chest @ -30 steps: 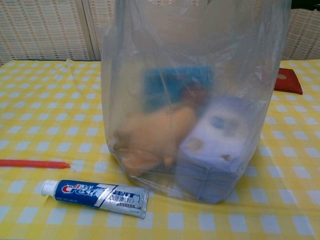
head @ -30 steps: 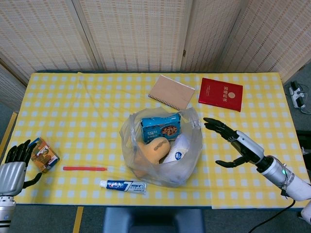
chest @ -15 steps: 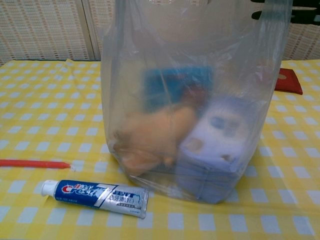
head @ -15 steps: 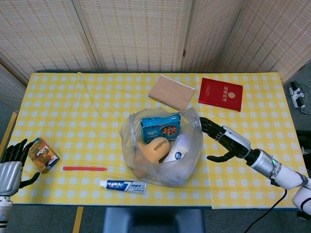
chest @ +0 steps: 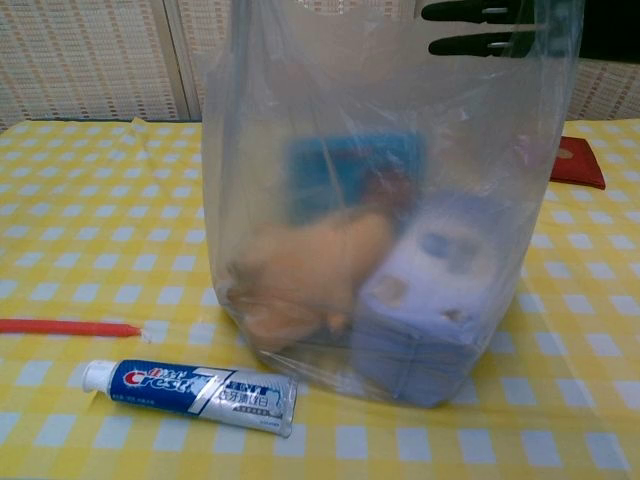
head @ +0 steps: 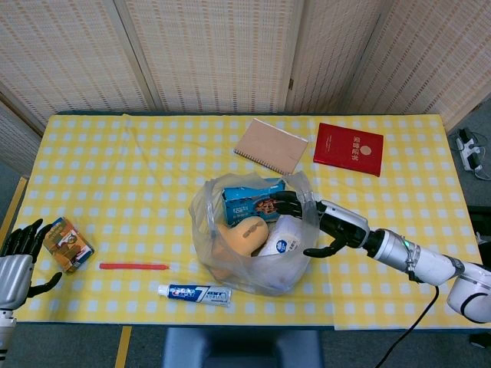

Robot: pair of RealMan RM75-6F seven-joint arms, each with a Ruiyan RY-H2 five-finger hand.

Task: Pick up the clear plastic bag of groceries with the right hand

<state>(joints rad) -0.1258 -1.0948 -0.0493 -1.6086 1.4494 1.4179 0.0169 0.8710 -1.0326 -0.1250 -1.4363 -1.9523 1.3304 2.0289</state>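
Observation:
The clear plastic bag [head: 265, 277] stands at the table's front centre. It holds a blue cookie box [head: 252, 199], an orange soft item [head: 244, 236] and a white and blue pack [head: 280, 239]. In the chest view the bag [chest: 300, 120] fills the middle of the frame. My right hand [head: 321, 224] is at the bag's right rim, fingers spread. Its fingers [head: 285, 202] reach over the bag's opening and its thumb [head: 316, 251] lies against the right side. They show as dark fingers [chest: 478, 28] behind the plastic in the chest view. My left hand [head: 18, 259] is open at the front left edge.
A toothpaste tube [head: 193, 293] and a red stick [head: 133, 266] lie in front of and left of the bag. A snack packet [head: 67, 244] lies beside my left hand. A tan notebook [head: 270, 146] and a red booklet [head: 349, 148] lie behind the bag.
My right hand has moved left from the bare cloth to the bag, and its fingers now reach over the rim. The bag has not moved.

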